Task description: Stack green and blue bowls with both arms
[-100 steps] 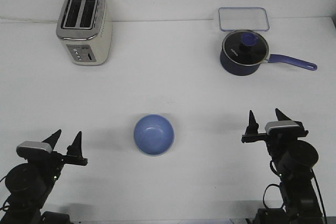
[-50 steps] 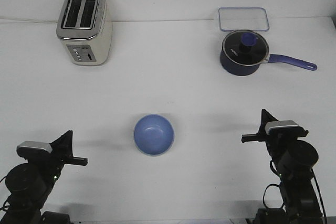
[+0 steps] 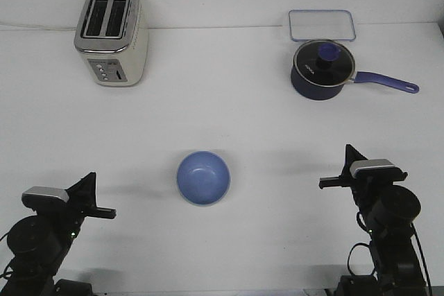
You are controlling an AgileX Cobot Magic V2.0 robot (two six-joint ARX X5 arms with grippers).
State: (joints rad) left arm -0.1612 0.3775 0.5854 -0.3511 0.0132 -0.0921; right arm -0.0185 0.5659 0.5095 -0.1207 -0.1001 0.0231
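Front view shows both arms parked low, left gripper (image 3: 89,188) and right gripper (image 3: 349,164) closed on nothing, flanking the blue bowl (image 3: 202,177) at lower centre; with no green bowl visible, stacking may stall.

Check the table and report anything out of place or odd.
Only the blue bowl is visible; no green one appears separately. The toaster, saucepan and clear lid sit upright and tidy, with nothing spilled.
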